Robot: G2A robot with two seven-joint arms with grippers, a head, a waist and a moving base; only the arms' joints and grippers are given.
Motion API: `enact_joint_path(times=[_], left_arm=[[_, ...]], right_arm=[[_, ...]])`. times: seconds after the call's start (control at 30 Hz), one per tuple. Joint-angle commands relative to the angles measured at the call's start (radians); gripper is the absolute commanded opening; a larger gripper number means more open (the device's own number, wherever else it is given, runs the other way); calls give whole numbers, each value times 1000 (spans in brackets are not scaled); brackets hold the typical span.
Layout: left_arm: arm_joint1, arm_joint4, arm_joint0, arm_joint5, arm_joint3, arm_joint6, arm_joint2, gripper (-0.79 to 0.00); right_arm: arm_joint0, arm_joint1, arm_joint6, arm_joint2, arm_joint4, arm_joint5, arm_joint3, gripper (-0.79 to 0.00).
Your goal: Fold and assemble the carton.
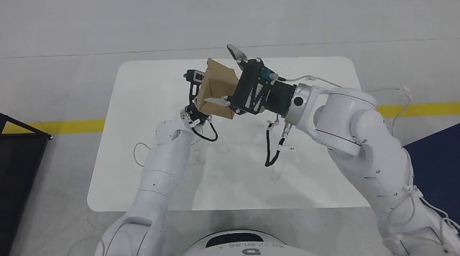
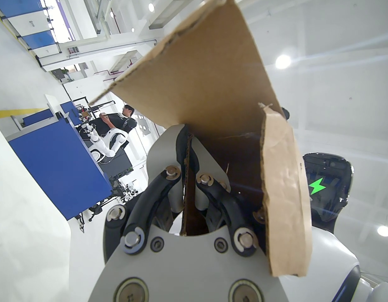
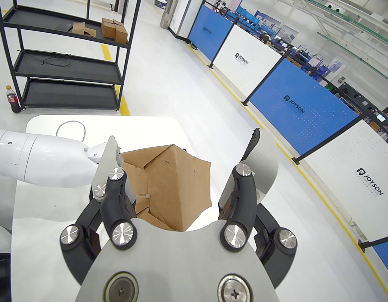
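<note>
The carton (image 1: 218, 87) is held in the air above the table (image 1: 309, 177), between the two arms. The left tool (image 2: 189, 158) is pressed together on the edge of one cardboard panel, which rises ahead of it and away from its palm. A loose, worn flap (image 2: 285, 190) hangs close beside that grip. The right tool (image 3: 184, 146) is spread wide. The carton lies straight ahead of it, inside the span of its fingers (image 3: 263, 152), with a closed corner pointing back toward its palm. The part-folded flaps (image 3: 137, 187) sit just beside one finger; the opposite finger stands apart from the cardboard with open air around it. The carton looks near-cubic, so no long axis can be told. Judgement: the right tool is the free one and is nearer the unfolded flaps, so the coming fold likely falls to it, against the left tool's hold. There is ample room on all sides but the table's far edge is close to the work. Risk: the pinched panel may bend or slip under a sideways push.
</note>
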Motion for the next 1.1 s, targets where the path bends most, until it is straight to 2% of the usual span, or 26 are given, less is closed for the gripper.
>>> enact_joint_path(times=[0.0, 0.13, 0.17, 0.5, 0.6, 0.63, 0.7, 0.83, 0.93, 1.0, 1.07], left_arm=[[0, 2, 0, 0, 0, 0, 0, -785], [0, 2, 0, 0, 0, 0, 0, -785], [0, 2, 0, 0, 0, 0, 0, -785], [0, 2, 0, 0, 0, 0, 0, -785], [0, 2, 0, 0, 0, 0, 0, -748], [0, 2, 0, 0, 0, 0, 0, -785], [4, 25, 8, -3, -22, 33, -7, -785], [27, 174, 30, 6, -107, 95, -40, -785], [48, 357, 25, 16, -171, 143, -70, -785], [70, 618, 5, 42, -219, 164, -93, -785], [83, 769, -5, 71, -285, 210, -102, -785]], right_arm=[[0, 0, 0, 0, 0, 0, 0, -86], [0, 0, 0, 0, 0, 0, 0, -58], [0, 0, 0, 0, 0, 0, 0, 0], [0, 0, 0, 0, 0, 0, 0, 0], [0, 0, 0, 0, 0, 0, 0, 0], [-20, -1, -36, 15, 43, 29, 18, 0], [-60, 6, -58, 75, 69, 37, 55, 0], [-181, 26, -101, 229, 143, 12, 78, 0], [-289, 41, -116, 354, 169, -1, 68, 0], [-357, 48, -115, 424, 174, -12, 43, 0], [-419, 54, -114, 480, 178, -22, 13, 0]])
